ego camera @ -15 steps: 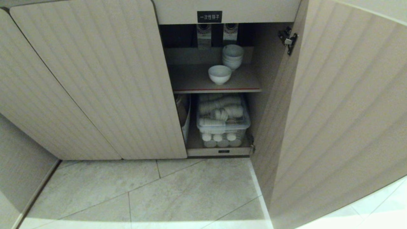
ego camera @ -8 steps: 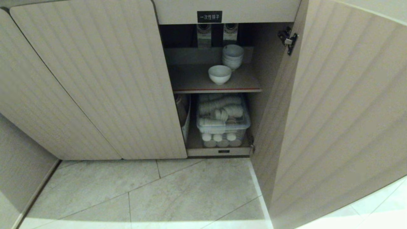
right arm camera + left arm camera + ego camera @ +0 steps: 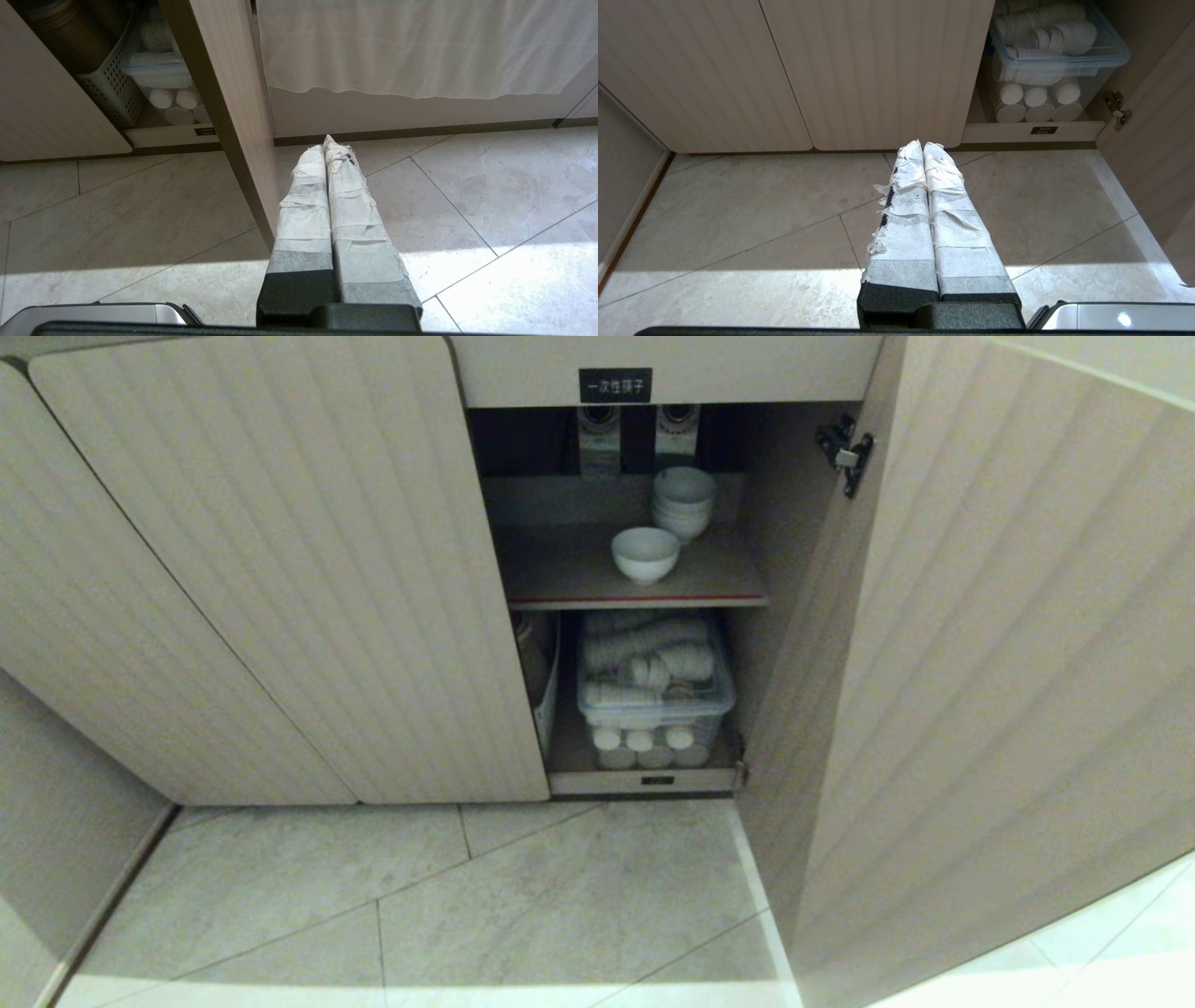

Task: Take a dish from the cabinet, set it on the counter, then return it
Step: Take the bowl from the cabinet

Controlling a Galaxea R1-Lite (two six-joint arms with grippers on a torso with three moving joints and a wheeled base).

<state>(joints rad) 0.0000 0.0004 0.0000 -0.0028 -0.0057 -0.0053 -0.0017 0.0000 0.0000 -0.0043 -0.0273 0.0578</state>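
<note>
Dish, a plain white deep ceramic bowl (image 3: 645,553), sits near the front edge of the red-edged upper shelf (image 3: 560,581) in the ribbed beige cabinet (image 3: 280,569), door open, stack of white bowls (image 3: 683,502) behind it; nothing looks done yet, so fetch, set-down and return all remain. Left gripper (image 3: 922,148) and right gripper (image 3: 329,145) both have taped fingers pressed together, empty, low over the floor tiles (image 3: 467,896), well apart from the bowl.
</note>
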